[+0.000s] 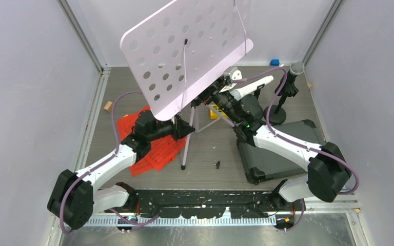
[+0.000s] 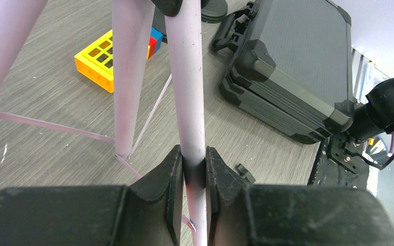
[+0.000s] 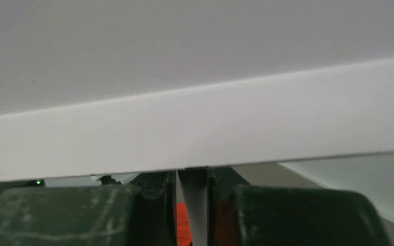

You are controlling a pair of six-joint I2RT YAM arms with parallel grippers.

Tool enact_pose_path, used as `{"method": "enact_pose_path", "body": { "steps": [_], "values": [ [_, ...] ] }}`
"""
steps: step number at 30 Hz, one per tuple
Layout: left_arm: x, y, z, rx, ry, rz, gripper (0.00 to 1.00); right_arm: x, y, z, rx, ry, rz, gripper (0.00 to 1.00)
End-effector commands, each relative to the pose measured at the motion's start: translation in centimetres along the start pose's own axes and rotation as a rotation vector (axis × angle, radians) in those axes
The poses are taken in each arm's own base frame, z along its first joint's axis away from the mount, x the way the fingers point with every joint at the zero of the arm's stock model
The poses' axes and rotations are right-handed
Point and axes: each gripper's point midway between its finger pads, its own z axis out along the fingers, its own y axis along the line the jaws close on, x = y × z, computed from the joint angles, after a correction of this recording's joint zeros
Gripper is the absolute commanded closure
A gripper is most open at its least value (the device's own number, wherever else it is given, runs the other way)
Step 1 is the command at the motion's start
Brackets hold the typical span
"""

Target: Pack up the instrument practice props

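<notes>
"Where did the music desk (image 1: pixel 184 51) stand?"
"Middle of the table (image 1: pixel 210 148), tilted. The left gripper (image 2: pixel 194 169) clenched its tripod leg (image 2: pixel 187 77); the right gripper (image 3: pixel 192 179) pinched a pale part under its plate."

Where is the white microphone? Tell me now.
In the top view, the white microphone sits right of centre, between the lilac music desk and the grey-headed microphone.
</notes>
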Motion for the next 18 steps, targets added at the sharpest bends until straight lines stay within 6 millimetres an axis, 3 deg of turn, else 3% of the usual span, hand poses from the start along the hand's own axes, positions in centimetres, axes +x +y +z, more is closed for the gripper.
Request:
{"method": "enact_pose_path", "body": {
  "steps": [1,8,18],
  "values": [
    [0.9,1.7,-0.7,-0.079,0.019,0.073,1.00,-2.6,1.1,1.0,-0.025,-0.085,0.050,0.96],
    [-1.8,2.0,-0.2,-0.094,-0.025,0.130,1.00,-2.3,1.3,0.5,-0.028,-0.055,0.069,1.00],
    [-7.1,2.2,2.1,-0.070,-0.084,0.194,1.00,-2.8,2.2,-0.3,-0.053,-0.029,0.054,1.00]
  ]
}}
